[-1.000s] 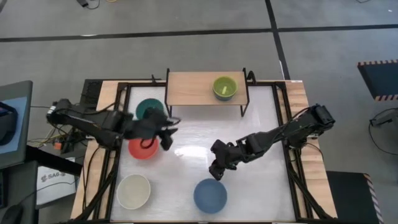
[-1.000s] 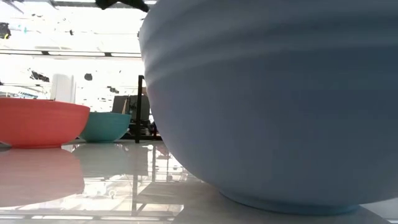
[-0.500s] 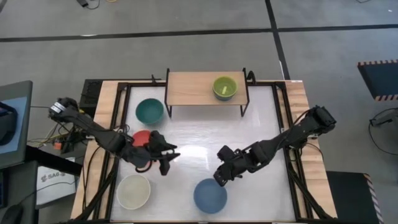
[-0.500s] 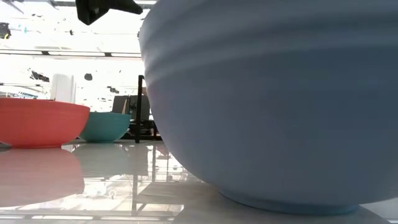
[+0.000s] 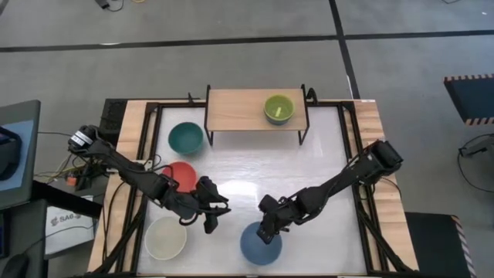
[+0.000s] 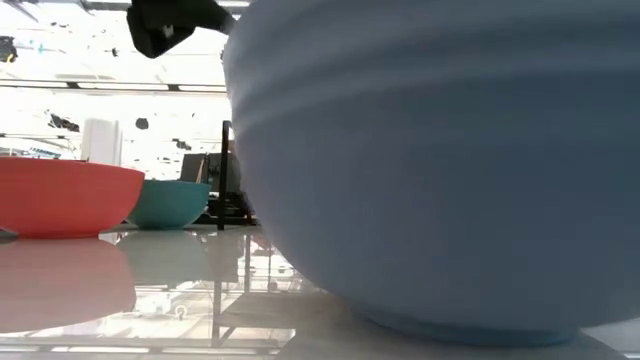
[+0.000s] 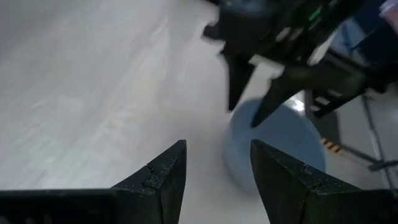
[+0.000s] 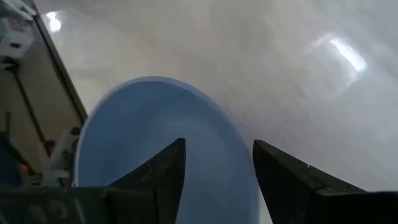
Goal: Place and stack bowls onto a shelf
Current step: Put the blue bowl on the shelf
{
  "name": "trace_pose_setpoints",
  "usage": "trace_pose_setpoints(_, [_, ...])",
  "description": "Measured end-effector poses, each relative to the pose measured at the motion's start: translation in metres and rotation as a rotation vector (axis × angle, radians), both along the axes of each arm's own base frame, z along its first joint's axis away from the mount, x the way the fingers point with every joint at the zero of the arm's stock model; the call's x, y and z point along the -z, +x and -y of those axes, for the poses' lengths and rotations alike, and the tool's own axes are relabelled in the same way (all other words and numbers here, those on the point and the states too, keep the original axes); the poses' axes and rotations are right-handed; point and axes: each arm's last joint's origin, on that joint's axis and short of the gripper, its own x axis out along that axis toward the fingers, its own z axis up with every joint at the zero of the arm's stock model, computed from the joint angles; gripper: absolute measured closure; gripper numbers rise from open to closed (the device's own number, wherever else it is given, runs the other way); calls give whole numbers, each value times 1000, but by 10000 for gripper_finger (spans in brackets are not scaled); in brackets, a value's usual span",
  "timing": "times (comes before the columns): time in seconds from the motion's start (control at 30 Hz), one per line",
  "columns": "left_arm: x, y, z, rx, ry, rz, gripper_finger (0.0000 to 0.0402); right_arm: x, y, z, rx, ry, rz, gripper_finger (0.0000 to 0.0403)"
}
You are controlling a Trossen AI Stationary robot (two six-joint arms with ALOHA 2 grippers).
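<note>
A blue bowl (image 5: 260,245) stands on its base on the white table near the front edge; it fills the low view (image 6: 430,160). My right gripper (image 5: 265,232) hovers open over its far rim, slanting down, with the bowl (image 8: 155,137) below its fingers (image 8: 217,146). My left gripper (image 5: 218,222) is open between the white bowl (image 5: 166,237) and the blue bowl (image 7: 273,143), holding nothing. The red bowl (image 5: 180,176) and the dark teal bowl (image 5: 185,138) rest on the table at left. A lime green bowl (image 5: 279,109) sits on the shelf (image 5: 239,110).
The shelf stands at the table's far edge on black legs, with bare board left of the green bowl. Black frame rails (image 5: 147,154) run along the table's left and right sides. Open tabletop (image 5: 255,166) lies between shelf and grippers.
My left gripper has left the red bowl and gone toward the near edge and down, ending between the white and blue bowls. My right gripper has dropped toward the near edge, onto the blue bowl's far rim. Both stayed open; no bowl moved.
</note>
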Motion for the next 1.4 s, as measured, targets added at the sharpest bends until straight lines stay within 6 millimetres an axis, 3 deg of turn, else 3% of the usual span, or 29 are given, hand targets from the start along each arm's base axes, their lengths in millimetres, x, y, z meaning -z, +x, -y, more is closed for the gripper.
trace_pose_setpoints(0.07, [0, 1, 1, -9, -4, 5, 240, 11, 0, -1, -2, -8, -44, 192])
trace_pose_setpoints(0.2, [2, 0, 1, -19, 6, 0, 240, 14, 0, 1, 3, -18, -67, 217])
trace_pose_setpoints(0.5, [5, 4, -3, -58, 48, -5, 240, 14, 1, 7, 24, -53, -67, 374])
trace_pose_setpoints(0.6, [8, 10, -7, -58, 87, -7, 240, 9, 3, 10, 74, -107, -56, 375])
trace_pose_setpoints(0.97, [15, 26, -24, 21, 67, -44, 204, -64, 13, 17, 111, -444, -5, 374])
trace_pose_setpoints(1.13, [15, 29, -32, 4, 46, -53, 194, -81, 18, 20, 76, -490, 31, 367])
trace_pose_setpoints(1.27, [19, 28, -37, -55, -2, -96, 233, -91, 18, 20, 77, -514, 32, 367])
trace_pose_setpoints(1.4, [19, 27, -38, -66, -6, -101, 325, -101, 18, 19, 41, -520, 38, 363])
